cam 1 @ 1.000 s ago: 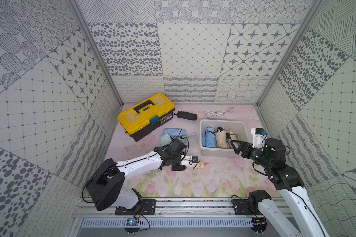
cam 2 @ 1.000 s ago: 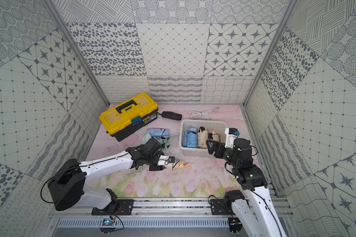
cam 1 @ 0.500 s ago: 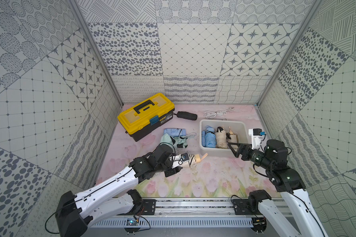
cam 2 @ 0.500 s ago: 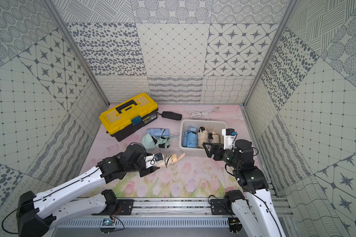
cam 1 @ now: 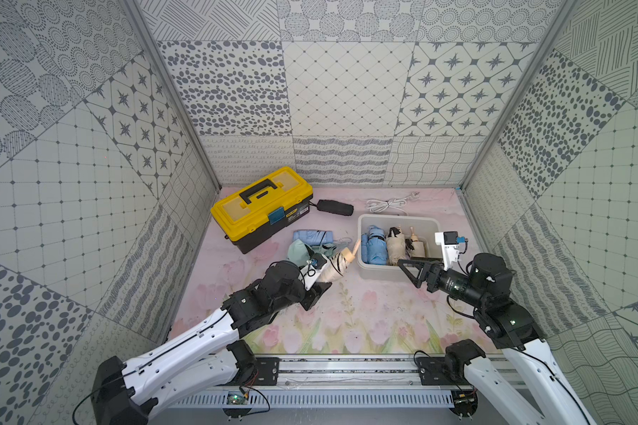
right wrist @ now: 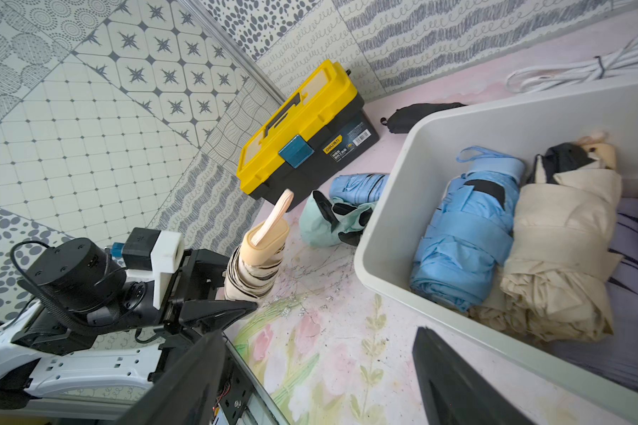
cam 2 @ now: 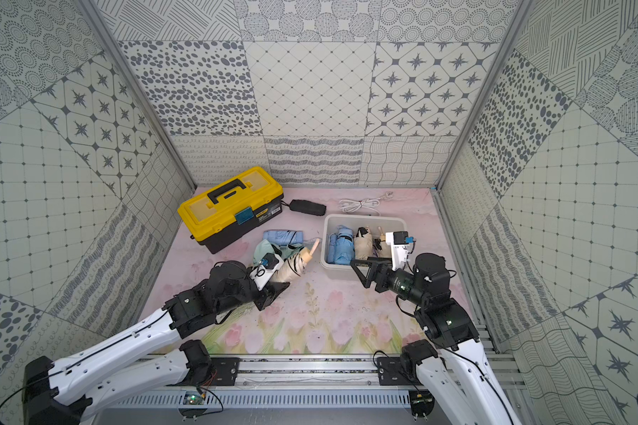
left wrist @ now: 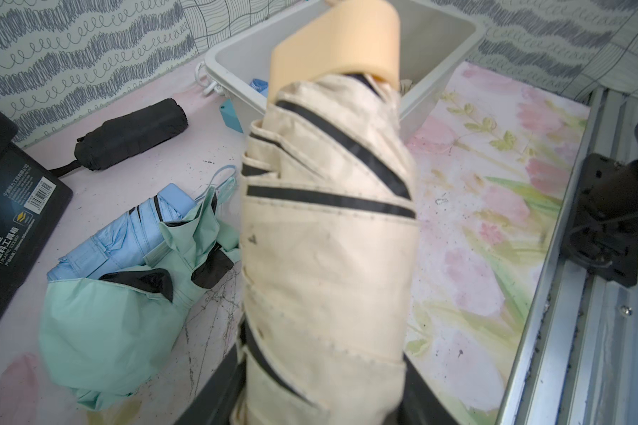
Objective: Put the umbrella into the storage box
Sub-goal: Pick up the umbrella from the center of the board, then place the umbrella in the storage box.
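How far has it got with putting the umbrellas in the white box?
Done: a blue umbrella and a cream umbrella lie in the box. In hand: the left gripper is shut on a striped umbrella, short of the box; the right gripper hovers open by its near rim. Left: that one goes in; a loose blue umbrella, green umbrella and black umbrella lie on the mat.

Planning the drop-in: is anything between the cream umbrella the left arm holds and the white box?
Nothing lies on the mat between the cream umbrella and the storage box. The open right gripper hovers by its near rim.
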